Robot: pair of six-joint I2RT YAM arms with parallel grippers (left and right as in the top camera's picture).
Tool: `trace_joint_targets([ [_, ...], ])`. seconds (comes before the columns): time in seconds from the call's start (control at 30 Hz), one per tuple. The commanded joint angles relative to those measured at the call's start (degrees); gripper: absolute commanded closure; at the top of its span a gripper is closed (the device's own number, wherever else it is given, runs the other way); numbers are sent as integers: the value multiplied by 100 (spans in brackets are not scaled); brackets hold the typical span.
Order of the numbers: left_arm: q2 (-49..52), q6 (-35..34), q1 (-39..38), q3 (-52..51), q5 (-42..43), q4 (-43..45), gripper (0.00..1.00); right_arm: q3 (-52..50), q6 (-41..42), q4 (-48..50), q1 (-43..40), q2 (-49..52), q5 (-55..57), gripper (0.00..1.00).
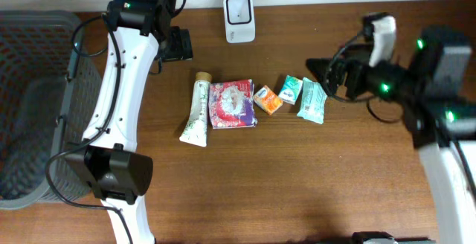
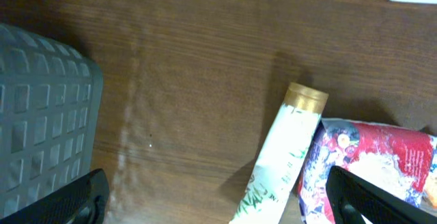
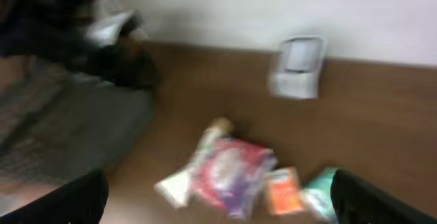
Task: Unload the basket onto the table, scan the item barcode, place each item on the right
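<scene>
A row of items lies mid-table: a white tube with a gold cap (image 1: 197,110), a red and purple packet (image 1: 233,104), a small orange box (image 1: 268,100), a green packet (image 1: 290,89) and a teal packet (image 1: 312,100). The white scanner (image 1: 240,18) stands at the far edge. My left gripper (image 1: 177,43) hangs open above the table, up and left of the tube (image 2: 283,149), nothing between its fingers. My right gripper (image 1: 320,76) is open just right of the teal packet, holding nothing. No barcode shows. The right wrist view is blurred; the scanner (image 3: 297,67) and red packet (image 3: 232,169) show.
A grey mesh basket (image 1: 30,103) fills the table's left side, close to the left arm; its corner (image 2: 41,108) shows in the left wrist view. Bare wood lies in front of the item row.
</scene>
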Motion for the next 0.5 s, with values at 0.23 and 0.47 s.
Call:
trace_joint_targets([
  [0.23, -164, 68, 11, 35, -83, -2, 1, 205, 1001, -879, 424, 1665, 433, 1],
  [0.47, -164, 68, 7, 35, -83, -2, 1, 323, 2247, -1578, 813, 1663, 2765, 1],
])
